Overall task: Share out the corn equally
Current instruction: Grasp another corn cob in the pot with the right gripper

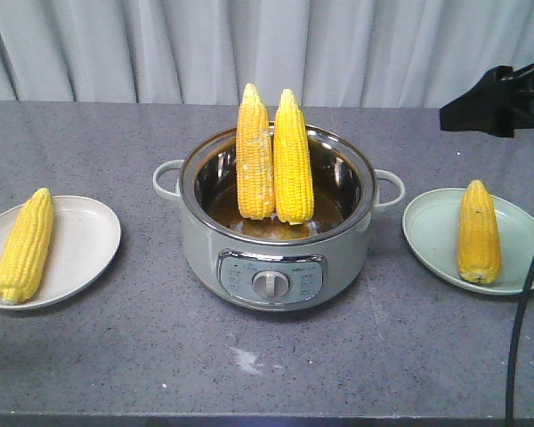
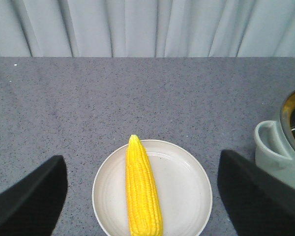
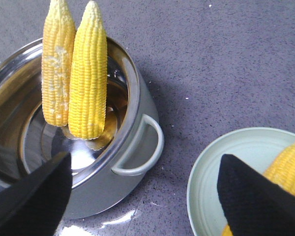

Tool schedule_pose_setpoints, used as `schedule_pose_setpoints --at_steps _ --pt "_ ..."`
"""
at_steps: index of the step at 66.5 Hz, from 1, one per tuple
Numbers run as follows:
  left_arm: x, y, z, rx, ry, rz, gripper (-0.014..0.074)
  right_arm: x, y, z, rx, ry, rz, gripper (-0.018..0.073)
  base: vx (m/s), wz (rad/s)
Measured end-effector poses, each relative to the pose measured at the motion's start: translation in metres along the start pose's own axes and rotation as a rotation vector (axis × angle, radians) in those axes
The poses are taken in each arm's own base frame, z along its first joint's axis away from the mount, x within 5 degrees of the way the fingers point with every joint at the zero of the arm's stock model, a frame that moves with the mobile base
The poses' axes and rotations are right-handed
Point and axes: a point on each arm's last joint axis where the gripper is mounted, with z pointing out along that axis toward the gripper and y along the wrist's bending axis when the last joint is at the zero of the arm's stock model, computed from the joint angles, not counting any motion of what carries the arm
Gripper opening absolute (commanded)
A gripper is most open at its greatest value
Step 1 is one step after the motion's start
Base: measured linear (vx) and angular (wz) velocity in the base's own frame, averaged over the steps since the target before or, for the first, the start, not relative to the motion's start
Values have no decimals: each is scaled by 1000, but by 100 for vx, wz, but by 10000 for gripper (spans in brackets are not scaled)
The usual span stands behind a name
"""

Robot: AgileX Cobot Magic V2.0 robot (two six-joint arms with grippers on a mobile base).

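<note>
left claw (image 2: 142,162) hangs with its two dark fingers (image 2: 34,196) spread wide, gripping nothing, above a white plate (image 2: 187,196) where one corn cob (image 2: 143,191) lies lengthwise, tip pointing away. right claw (image 3: 145,160) is also spread and empty, one finger showing in front of a round pot (image 3: 108,191), the other in front of a pale green plate (image 3: 211,167) that carries a second cob (image 3: 290,167). on the grey speckled table (image 1: 116,356) the pot stands between the two plates, with a dial (image 1: 270,284) on its front and a handle (image 1: 389,189) on each side. inside it a paler cob (image 1: 254,151) and a brighter cob (image 1: 293,156) stand upright, side by side and touching, tips above the rim. behind the table hangs a pale pleated curtain (image 1: 338,44).
</note>
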Motion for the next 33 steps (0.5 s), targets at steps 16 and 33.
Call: schedule_pose_setpoints --at_steps 16,33 --pt "0 0 0 0 0 0 586 -22 42 58 -23 59 -99 577 0 0" --pt "0 0 0 0 0 0 586 -33 76 128 -30 110 -144 577 0 0"
